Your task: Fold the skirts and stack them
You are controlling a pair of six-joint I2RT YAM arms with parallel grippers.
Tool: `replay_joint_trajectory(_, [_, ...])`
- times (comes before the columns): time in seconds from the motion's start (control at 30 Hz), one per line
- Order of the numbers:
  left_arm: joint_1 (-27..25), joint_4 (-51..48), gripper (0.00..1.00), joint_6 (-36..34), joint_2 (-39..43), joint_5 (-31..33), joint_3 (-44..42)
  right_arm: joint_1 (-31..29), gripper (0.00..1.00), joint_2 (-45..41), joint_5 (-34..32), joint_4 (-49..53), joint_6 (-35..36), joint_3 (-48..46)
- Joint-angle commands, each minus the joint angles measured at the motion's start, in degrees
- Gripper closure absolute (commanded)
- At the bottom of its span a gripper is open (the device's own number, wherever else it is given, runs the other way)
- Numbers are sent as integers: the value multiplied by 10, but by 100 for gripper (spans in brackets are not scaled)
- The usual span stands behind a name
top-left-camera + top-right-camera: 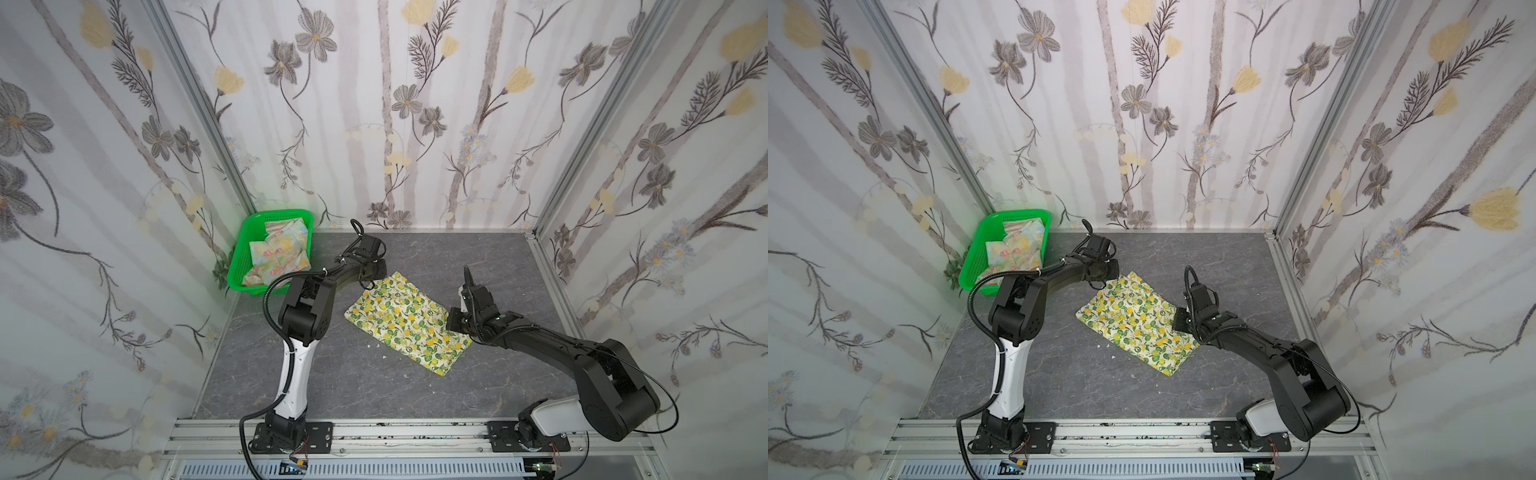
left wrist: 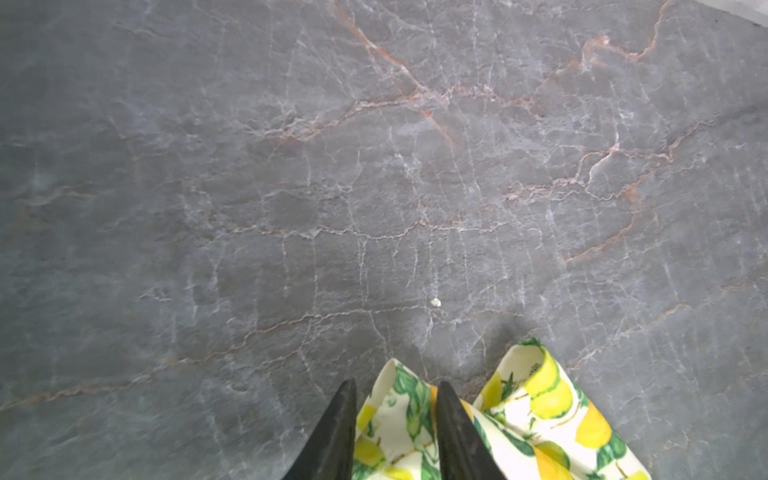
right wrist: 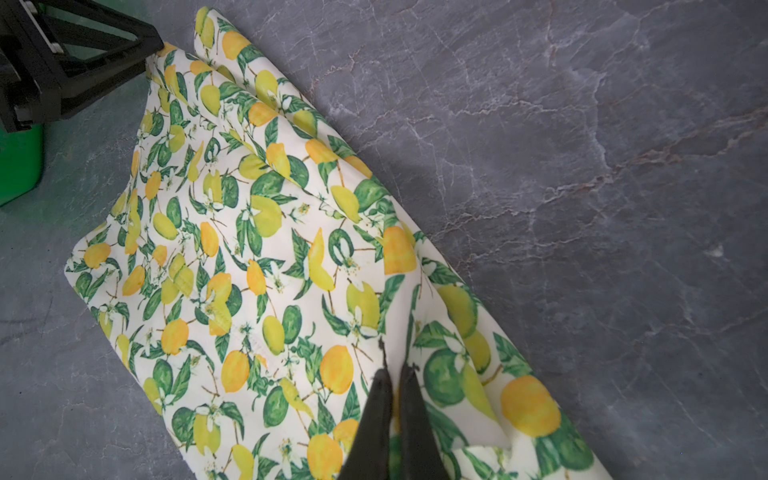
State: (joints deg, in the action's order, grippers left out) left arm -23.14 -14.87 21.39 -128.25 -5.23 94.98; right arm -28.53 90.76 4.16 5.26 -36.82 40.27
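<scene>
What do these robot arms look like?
Both the left arm and right arm are jointed black, each with a white shell nearest its base. A ribbed black hose runs along the left; thinner black cables loop off the right. The left pincer and right pincer end in tapered black fingers.

Both top views are looking down on the whole surface (image 1: 374, 386); close wrist cameras are sharing the lemon skirt (image 3: 249, 249)

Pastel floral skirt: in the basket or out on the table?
In the basket: in both top views the pastel floral skirt lies crumpled inside the green perforated basket in the back corner.
</scene>
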Motion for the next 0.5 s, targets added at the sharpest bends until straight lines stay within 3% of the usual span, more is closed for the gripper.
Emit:
replay_joint_trajectory(0.0, [1,3,70,-2,-8,-2,13,0,100,3,2,-16,1,-2])
replay_joint_trajectory(0.13, [1,3,83,-3,-9,-3,17,0,100,0,1,-15,-1,-6])
replay_joint_trajectory(0.23, [1,3,98,-6,-9,-3,16,0,100,-6,0,-15,-2,-8])
replay_joint_trajectory(0.47, [1,4,100,-6,1,2,7,0,100,-10,-2,-9,-2,-6])
